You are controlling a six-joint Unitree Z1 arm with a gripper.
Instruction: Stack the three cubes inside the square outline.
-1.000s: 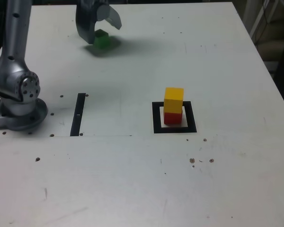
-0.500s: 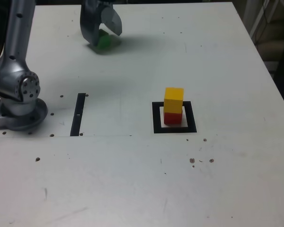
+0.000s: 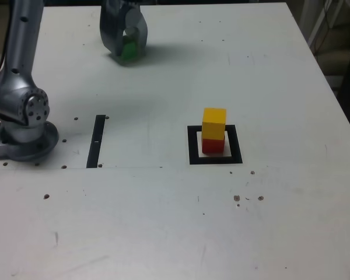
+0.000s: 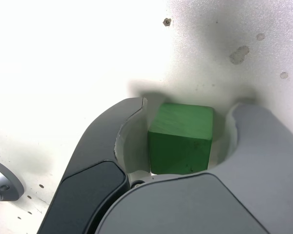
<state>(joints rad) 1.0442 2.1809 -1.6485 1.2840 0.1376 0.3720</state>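
Note:
The green cube [image 4: 181, 139] sits between my gripper's [image 4: 185, 109] two grey fingers, which press close on both of its sides. In the exterior view the gripper [image 3: 126, 53] stands at the far back of the table, towards that view's left, shut on the green cube [image 3: 128, 48], which rests on the table. The yellow cube [image 3: 214, 122] is stacked on the red cube [image 3: 212, 144] inside the square outline [image 3: 215, 157], to the exterior view's right of centre, far from the gripper.
A thin black strip [image 3: 97, 140] lies beside the arm's round base [image 3: 24, 137] at the exterior view's left. The white table [image 3: 163, 221] has small holes and specks. Its right edge [image 3: 338, 105] borders dark clutter.
The gripper has come down around the green cube and its fingers, wide apart a second ago, have drawn in against it. The yellow and red stack has not moved.

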